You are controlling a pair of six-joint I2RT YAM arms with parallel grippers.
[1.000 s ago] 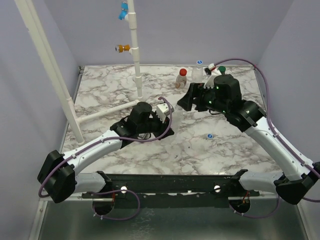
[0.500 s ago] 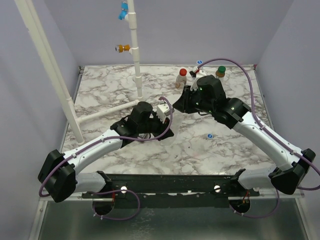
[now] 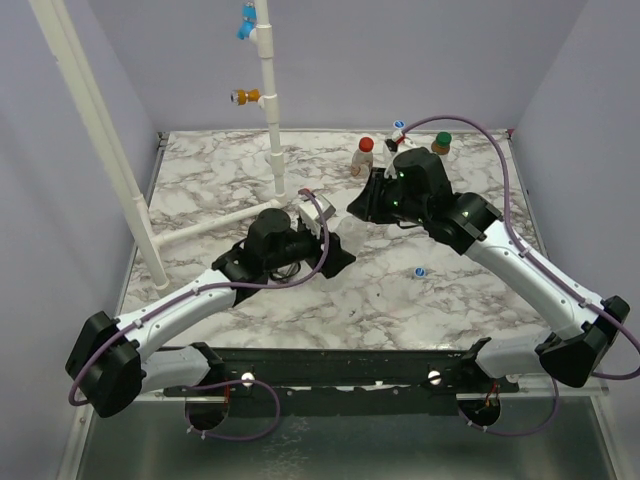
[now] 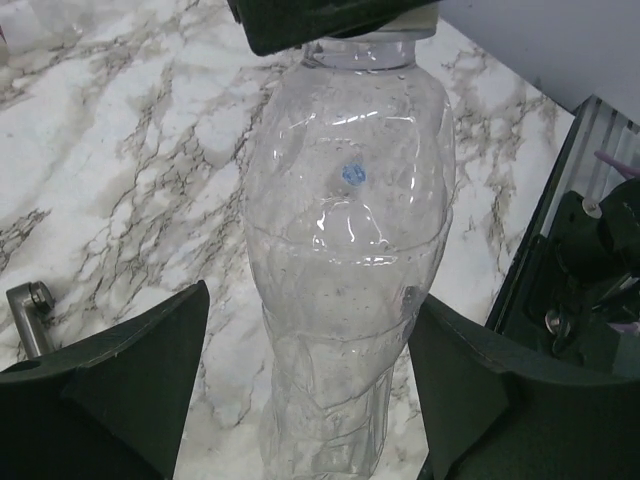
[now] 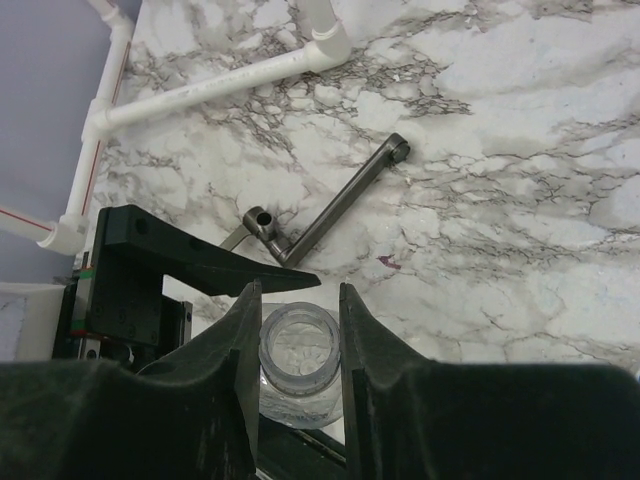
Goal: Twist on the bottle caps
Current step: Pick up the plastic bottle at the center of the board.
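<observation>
Gripping the bare, uncapped neck of a clear bottle (image 5: 298, 350), the right claw (image 5: 299, 292) is closed tight on it. Its two fingers (image 5: 236, 345) press the threaded rim from either side, and the open mouth shows between them. The bottle is in the air above the middle of the marble counter (image 3: 210, 170), held between the two arms.

The left claw (image 4: 308, 300) is spread wide around the bottle's lower body and holds nothing. One finger (image 4: 120, 370) sits clear of the wall on one side; whether the other finger touches the bottle cannot be told.

A loose white-and-blue cap (image 3: 419, 271) lies on the counter, nearer the front edge and apart from both claws. At the far edge stand a red-capped bottle (image 3: 363, 156), a green-capped bottle (image 3: 441, 144) and a bottle with a white-and-blue cap (image 3: 398, 127), partly hidden by the right arm.

A bent metal rod (image 5: 340, 205) lies flat on the counter, near the white pipe (image 3: 268, 90).
</observation>
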